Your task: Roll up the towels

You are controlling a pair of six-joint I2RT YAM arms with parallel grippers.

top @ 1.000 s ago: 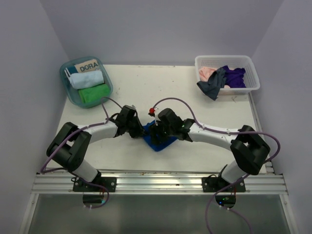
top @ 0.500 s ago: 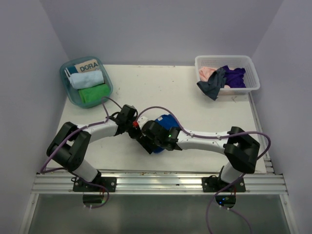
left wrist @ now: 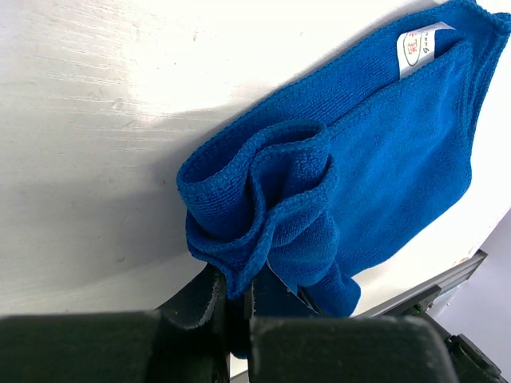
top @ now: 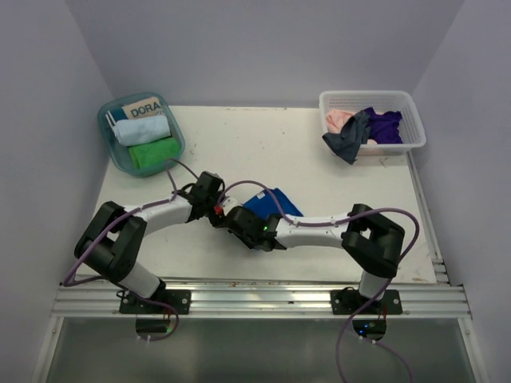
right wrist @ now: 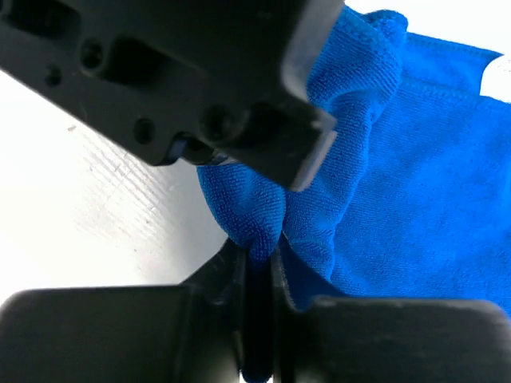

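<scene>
1. From above, the royal blue towel (top: 273,201) lies near the middle of the table (top: 319,159). The left gripper (top: 217,209) and the right gripper (top: 232,220) meet at its 8 o'clock corner, very close to each other.
2. In the left wrist view, the left gripper (left wrist: 237,297) is pressed together on a bunched fold of the towel (left wrist: 375,159). The white tag (left wrist: 417,44) sits at 1 o'clock.
3. In the right wrist view, the right gripper (right wrist: 257,254) pinches the same thick edge of the towel (right wrist: 415,175), just under the left one.
4. I think the roll is only beginning. To do it well, both pinches should turn together towards 1 o'clock and hold the fold tight and even, so that no cone forms.
</scene>
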